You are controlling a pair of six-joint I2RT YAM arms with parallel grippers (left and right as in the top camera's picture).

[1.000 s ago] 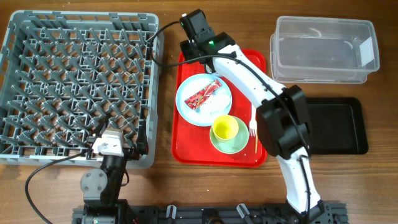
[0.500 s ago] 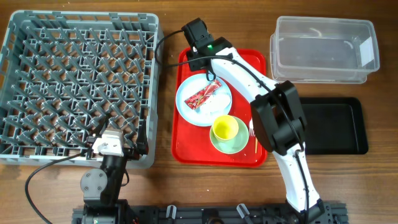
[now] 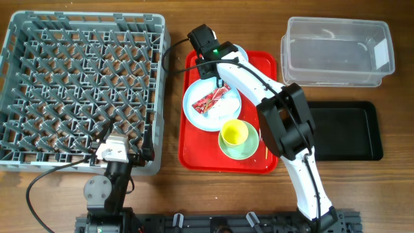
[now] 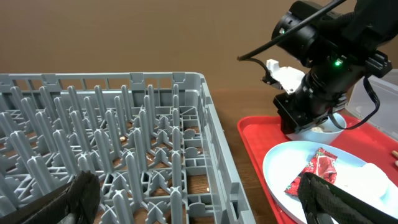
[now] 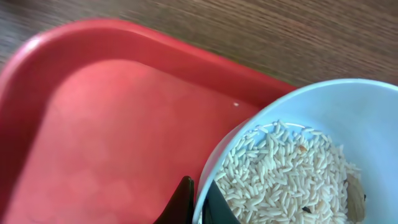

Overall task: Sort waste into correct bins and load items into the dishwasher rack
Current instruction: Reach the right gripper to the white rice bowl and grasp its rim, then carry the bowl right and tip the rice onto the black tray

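Pale blue bowl (image 5: 348,99) of rice scraps (image 5: 280,168), pinched at its rim
Right fingers (image 5: 183,205) are clenched on the bowl's rim, one outside and one inside, at the 12 o'clock end of the red tray (image 3: 194,149) on the desk (image 3: 388,194). Plate (image 3: 194,107) with the red wrapper (image 3: 212,99) lies just toward 6 o'clock of it. Left fingers (image 4: 81,193) hang released, spread wide, at the grey rack's (image 3: 39,163) 5 o'clock edge.

1 flat red tray (image 3: 194,152), brown wooden table (image 3: 388,194) beneath it
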